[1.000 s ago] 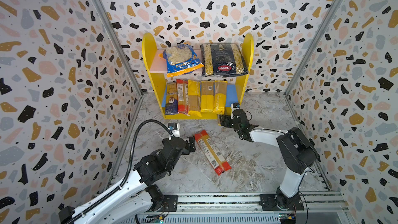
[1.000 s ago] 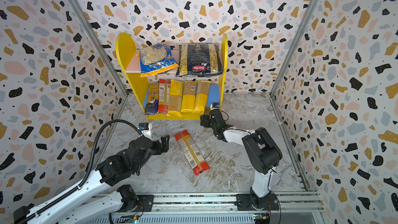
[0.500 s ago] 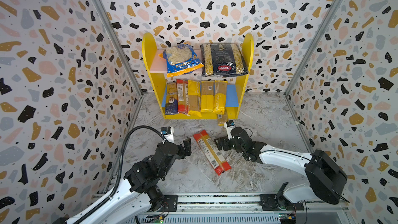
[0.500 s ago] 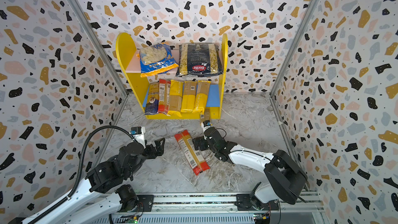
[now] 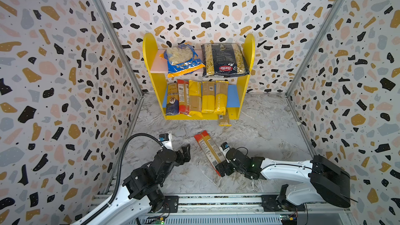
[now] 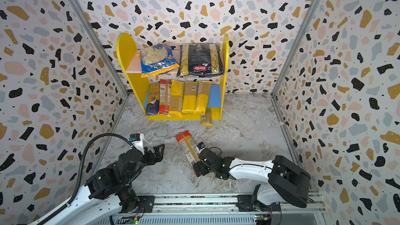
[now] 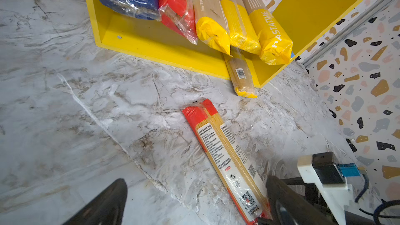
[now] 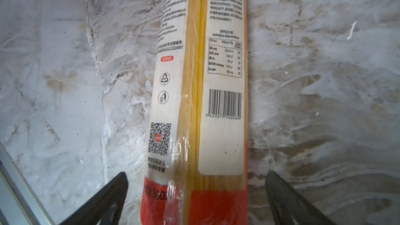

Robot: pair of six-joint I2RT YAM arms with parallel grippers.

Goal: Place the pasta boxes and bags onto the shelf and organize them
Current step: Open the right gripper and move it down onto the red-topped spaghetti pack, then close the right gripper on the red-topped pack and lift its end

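Observation:
A long red spaghetti pack (image 5: 207, 151) (image 6: 187, 148) lies flat on the marble floor, label up. My right gripper (image 5: 223, 168) (image 8: 195, 174) is open over its near end, one jaw on each side of the pack (image 8: 199, 104), not touching it. My left gripper (image 5: 185, 152) (image 7: 197, 180) hangs open and empty to the pack's left. The shelf (image 5: 151, 61) holds the Orecchiette bag (image 5: 184, 60) and the Barilla bag (image 5: 224, 60) on its pink board. Several spaghetti packs (image 5: 207, 98) lean on the blue board.
A small yellow-ended pack (image 5: 224, 119) (image 7: 241, 76) sticks out past the shelf's front lip onto the floor. Patterned walls close in the left, right and back. A metal rail (image 5: 216, 200) with both arm bases runs along the near edge.
My right arm pulled back from the shelf's front to the near end of the red pack, and its jaws opened wider. The left arm drew back a little toward the near left.

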